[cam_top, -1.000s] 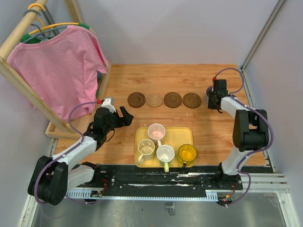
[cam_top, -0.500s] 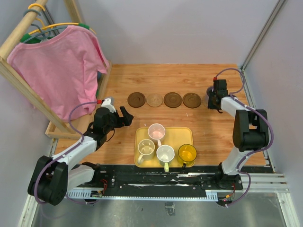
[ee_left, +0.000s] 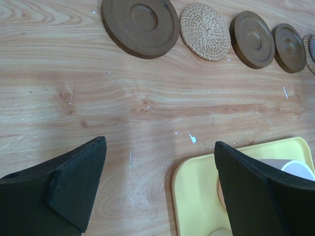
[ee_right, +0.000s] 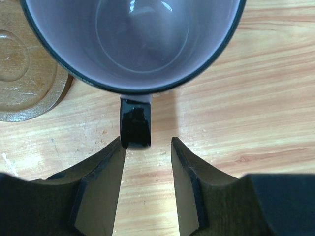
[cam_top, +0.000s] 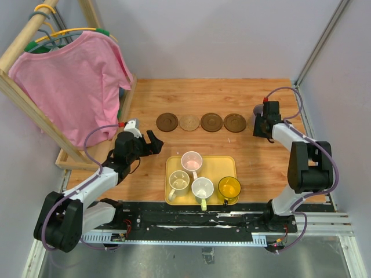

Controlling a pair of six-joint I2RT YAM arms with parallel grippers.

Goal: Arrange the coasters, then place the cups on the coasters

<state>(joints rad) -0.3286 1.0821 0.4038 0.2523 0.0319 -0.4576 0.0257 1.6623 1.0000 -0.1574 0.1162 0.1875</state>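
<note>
Four coasters lie in a row: dark brown (cam_top: 167, 121), tan woven (cam_top: 189, 122), dark brown (cam_top: 211, 121) and dark brown (cam_top: 235, 122). At the row's right end, the grey-purple cup (ee_right: 133, 39) stands upright with its dark handle (ee_right: 135, 123) toward my right gripper (ee_right: 146, 142). That gripper is open; the handle's tip sits just at its left fingertip, not clamped. Under that cup lies another tan woven coaster. The pink cup (cam_top: 191, 160), cream cup (cam_top: 179, 182), white-green cup (cam_top: 202, 188) and yellow cup (cam_top: 229, 187) stand on the tray. My left gripper (ee_left: 160, 145) hangs wide open and holds nothing, over bare table near the tray's left corner.
The yellow tray (cam_top: 215, 167) lies at the near middle. A wooden rack with a pink shirt (cam_top: 69, 81) fills the left side. Grey walls close in the back and right. The edge of a woven disc (ee_left: 309, 51) shows at the far right of the left wrist view.
My right gripper's jaws have opened off the grey-purple cup's handle, and that arm has shifted slightly to the right. The left arm has not moved.
</note>
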